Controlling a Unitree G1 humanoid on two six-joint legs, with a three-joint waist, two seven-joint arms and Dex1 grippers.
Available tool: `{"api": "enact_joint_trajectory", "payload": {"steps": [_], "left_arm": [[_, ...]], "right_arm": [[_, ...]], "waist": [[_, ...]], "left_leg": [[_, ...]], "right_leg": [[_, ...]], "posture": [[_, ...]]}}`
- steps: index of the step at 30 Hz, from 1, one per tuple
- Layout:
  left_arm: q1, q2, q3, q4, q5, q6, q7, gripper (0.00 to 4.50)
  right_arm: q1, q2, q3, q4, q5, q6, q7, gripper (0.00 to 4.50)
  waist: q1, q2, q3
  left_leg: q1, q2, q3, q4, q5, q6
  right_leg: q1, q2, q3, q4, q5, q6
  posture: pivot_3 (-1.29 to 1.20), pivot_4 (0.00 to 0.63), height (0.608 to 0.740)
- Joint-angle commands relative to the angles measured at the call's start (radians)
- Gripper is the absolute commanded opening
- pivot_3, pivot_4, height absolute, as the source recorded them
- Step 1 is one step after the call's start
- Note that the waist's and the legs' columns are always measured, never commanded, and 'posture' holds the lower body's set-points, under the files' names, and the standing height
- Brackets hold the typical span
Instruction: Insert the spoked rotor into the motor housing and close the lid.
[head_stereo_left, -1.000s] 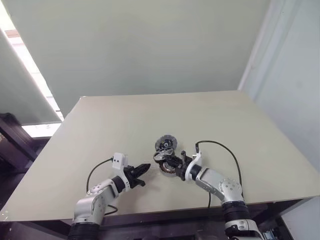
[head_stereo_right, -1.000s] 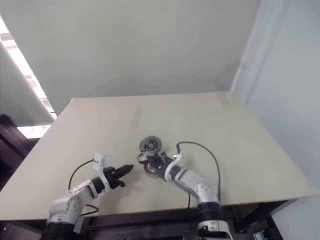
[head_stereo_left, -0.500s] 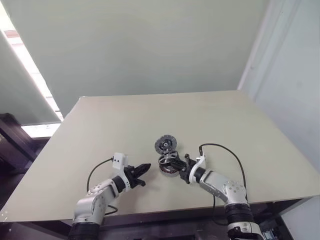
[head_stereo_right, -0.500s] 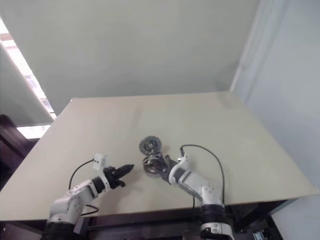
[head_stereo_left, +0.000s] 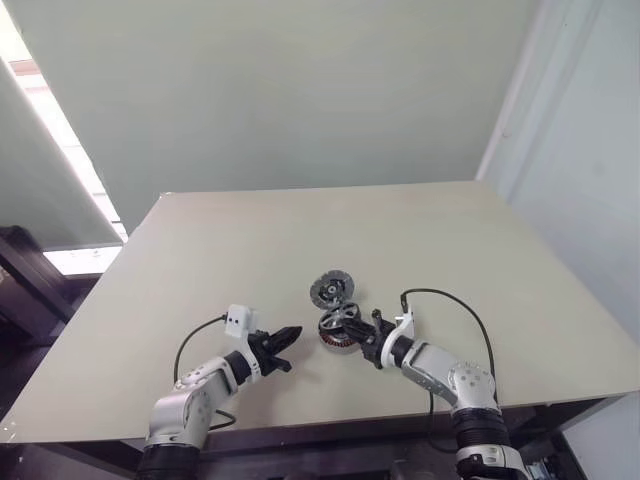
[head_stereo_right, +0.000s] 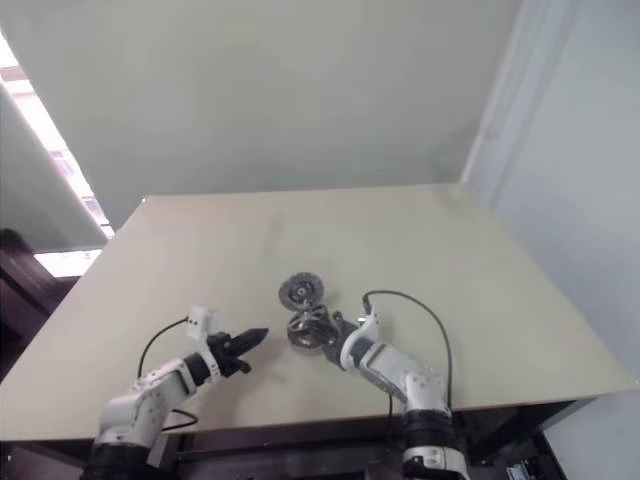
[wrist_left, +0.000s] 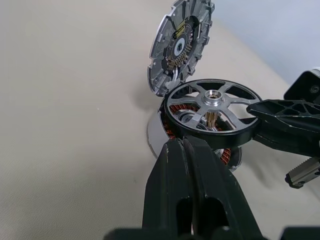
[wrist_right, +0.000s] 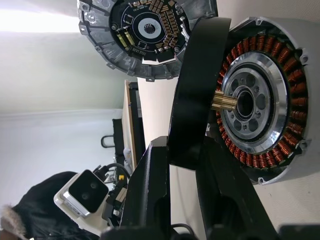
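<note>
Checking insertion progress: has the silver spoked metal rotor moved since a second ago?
Yes. The silver spoked rotor, held in the right end effector, shifted slightly right, away from the dark ribbed lid.

The spoked rotor (wrist_left: 212, 112) has silver spokes and hub, a brass-coloured shaft and a black outer rim. The motor housing (wrist_right: 260, 100) shows a ring of copper-brown windings around a shiny silver centre pierced with round holes. The lid (wrist_left: 181, 45) is grey with a notched rim and dark inner face. The surface (head_stereo_left: 250, 250) is plain beige. Both grippers' fingers (wrist_left: 190, 200) are black.
</note>
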Motion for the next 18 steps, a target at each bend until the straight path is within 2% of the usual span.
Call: {"api": "enact_joint_trajectory", "payload": {"steps": [1,18], "left_arm": [[-0.019,0.005,0.005,-0.033,-0.002,-0.008,-0.004,0.00],[-0.014,0.002,0.002,-0.034,-0.001,-0.012,-0.004,0.00]], "right_arm": [[0.045,0.133,0.027,-0.022,-0.002,-0.004,0.013,0.35],[0.041,0.166,0.025,-0.005,0.008,0.005,0.004,0.35]], "waist": [[0.000,0.000,0.000],[0.000,0.000,0.000]], "left_leg": [[0.000,0.000,0.000,0.000,0.000,0.000],[0.000,0.000,0.000,0.000,0.000,0.000]], "right_leg": [[0.000,0.000,0.000,0.000,0.000,0.000],[0.000,0.000,0.000,0.000,0.000,0.000]], "posture": [[0.00,0.000,0.740],[0.00,0.000,0.740]]}}
